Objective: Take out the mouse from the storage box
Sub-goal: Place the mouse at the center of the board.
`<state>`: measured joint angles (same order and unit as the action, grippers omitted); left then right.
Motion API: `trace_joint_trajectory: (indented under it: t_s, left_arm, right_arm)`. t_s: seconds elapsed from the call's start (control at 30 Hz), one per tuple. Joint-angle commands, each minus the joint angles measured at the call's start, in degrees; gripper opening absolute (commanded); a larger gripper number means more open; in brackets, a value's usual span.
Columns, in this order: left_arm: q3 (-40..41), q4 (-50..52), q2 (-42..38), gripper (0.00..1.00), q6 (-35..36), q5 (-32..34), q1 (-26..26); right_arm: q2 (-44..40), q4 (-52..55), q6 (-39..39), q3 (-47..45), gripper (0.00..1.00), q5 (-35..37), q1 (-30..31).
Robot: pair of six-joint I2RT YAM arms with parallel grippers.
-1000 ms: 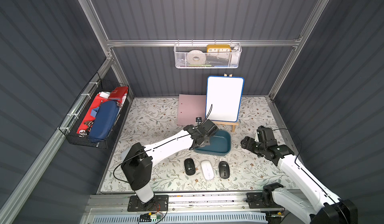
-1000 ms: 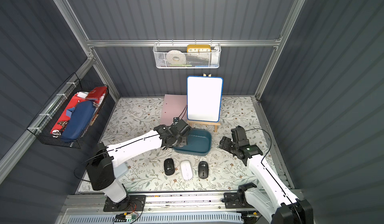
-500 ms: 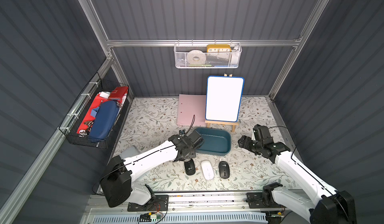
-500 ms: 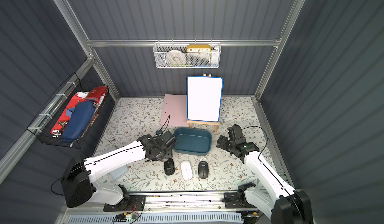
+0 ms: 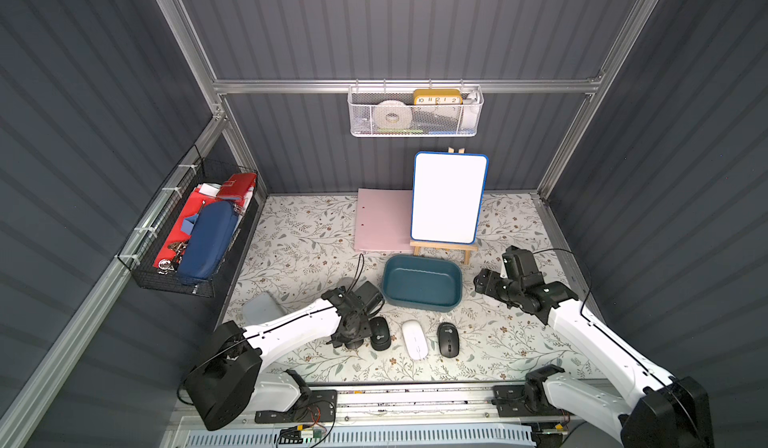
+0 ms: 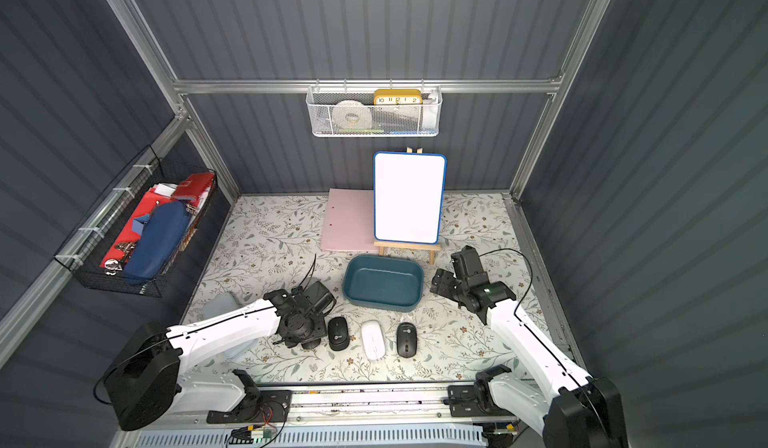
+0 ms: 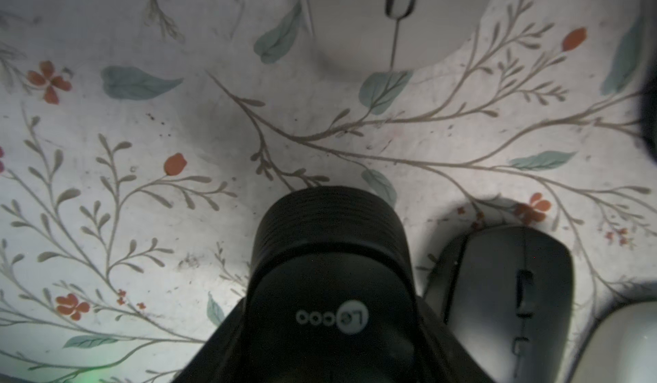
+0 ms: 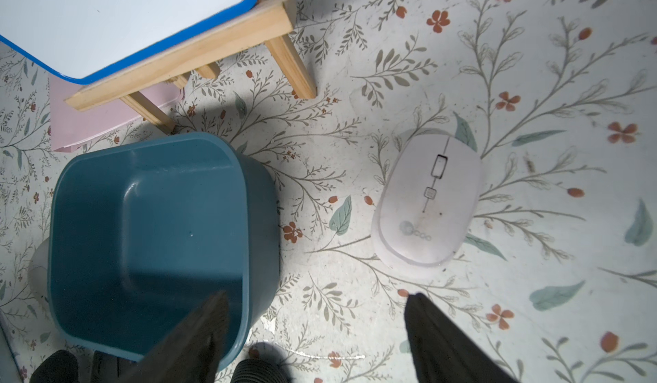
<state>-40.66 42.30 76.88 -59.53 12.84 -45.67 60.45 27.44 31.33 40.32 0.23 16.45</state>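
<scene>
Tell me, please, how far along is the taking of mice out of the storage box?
Done: the storage box is empty, and a black mouse, a white mouse and a second black mouse lie in a row on the mat before it. In hand: the left pincer grips a fourth mouse, black, beside that row. Remaining: probably to set it down and let go. The right pincer is open, holding nothing.

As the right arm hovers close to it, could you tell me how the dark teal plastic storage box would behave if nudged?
The dark teal plastic storage box looks empty, so it is probably light and would slide on the floral tabletop rather than tip, being shallow and wide. Its moulded walls look stiff, and their gloss suggests a slippery grip.
</scene>
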Motion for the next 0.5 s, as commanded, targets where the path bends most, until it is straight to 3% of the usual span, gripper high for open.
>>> trace_joint_trajectory:
  t_s: [0.0, 0.13, 0.27, 0.47]
  left_arm:
    - [0.70, -2.33, 0.36, 0.56, -0.77, -1.02, 0.32]
    - [1.98, -4.27, 1.40, 0.56, -0.11, -1.05, 0.58]
    - [2.23, -4.44, 1.55, 0.74, 0.21, 0.22, 0.58]
    - [0.57, -1.81, -0.46, 0.79, 1.16, 3.25, 0.57]
  right_arm:
    - [-0.33, 0.57, 1.03, 0.83, 0.82, 1.29, 0.51]
    - [-0.33, 0.82, 1.21, 0.82, 0.82, 1.58, 0.74]
    - [-0.50, 1.22, 1.18, 1.17, 0.82, 1.85, 0.89]
    - [-0.77, 1.76, 0.99, 1.56, 0.82, 2.23, 0.95]
